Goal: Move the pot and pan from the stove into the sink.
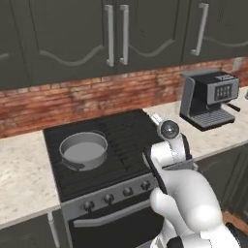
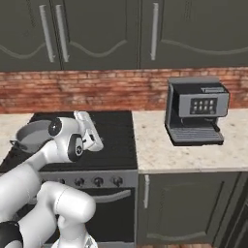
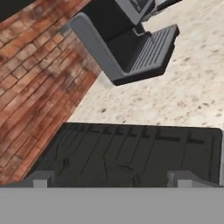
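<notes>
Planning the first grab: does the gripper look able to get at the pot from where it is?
Probably yes. The pot sits open on the stove with nothing above it or beside it, and the open gripper hangs over the grates nearby.

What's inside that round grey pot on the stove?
The pot on the stove looks empty: just its plain light grey bottom shows. The near rim hides a strip of the inside wall.

white rounded arm (image 1: 186, 203), dark joints, grey pincer tips
</notes>
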### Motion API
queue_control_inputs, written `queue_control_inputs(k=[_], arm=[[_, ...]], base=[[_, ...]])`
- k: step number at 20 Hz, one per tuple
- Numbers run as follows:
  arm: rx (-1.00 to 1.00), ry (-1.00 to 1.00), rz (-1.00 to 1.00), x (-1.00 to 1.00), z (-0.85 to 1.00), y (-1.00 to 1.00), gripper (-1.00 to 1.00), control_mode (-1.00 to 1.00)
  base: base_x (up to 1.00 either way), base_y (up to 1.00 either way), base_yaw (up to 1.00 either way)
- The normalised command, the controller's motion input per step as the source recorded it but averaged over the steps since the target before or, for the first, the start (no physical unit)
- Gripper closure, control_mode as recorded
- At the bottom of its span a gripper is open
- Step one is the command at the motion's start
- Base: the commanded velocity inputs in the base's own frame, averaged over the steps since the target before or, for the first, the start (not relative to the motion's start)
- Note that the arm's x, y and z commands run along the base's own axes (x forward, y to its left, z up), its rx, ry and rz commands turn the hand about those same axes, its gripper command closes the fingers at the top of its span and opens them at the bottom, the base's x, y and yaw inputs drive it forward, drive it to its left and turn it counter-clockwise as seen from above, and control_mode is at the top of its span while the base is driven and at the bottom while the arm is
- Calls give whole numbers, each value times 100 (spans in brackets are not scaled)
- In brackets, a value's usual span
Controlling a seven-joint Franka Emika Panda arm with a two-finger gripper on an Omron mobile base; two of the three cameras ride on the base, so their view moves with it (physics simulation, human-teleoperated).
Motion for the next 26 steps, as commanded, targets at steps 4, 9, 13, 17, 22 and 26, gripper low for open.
queue_control_inputs(k=[4,9,13,17,22,26], arm=[[0,0,0,0,0,0,-100,100],[0,0,0,0,0,0,-100,100],[0,0,0,0,0,0,-100,100],[0,0,0,0,0,0,-100,100],[0,0,0,0,0,0,-100,100],[0,0,0,0,0,0,-100,100]], base=[[-18,0,45],[-19,0,44],[-12,8,18],[0,2,0],[2,44,0],[7,52,0]])
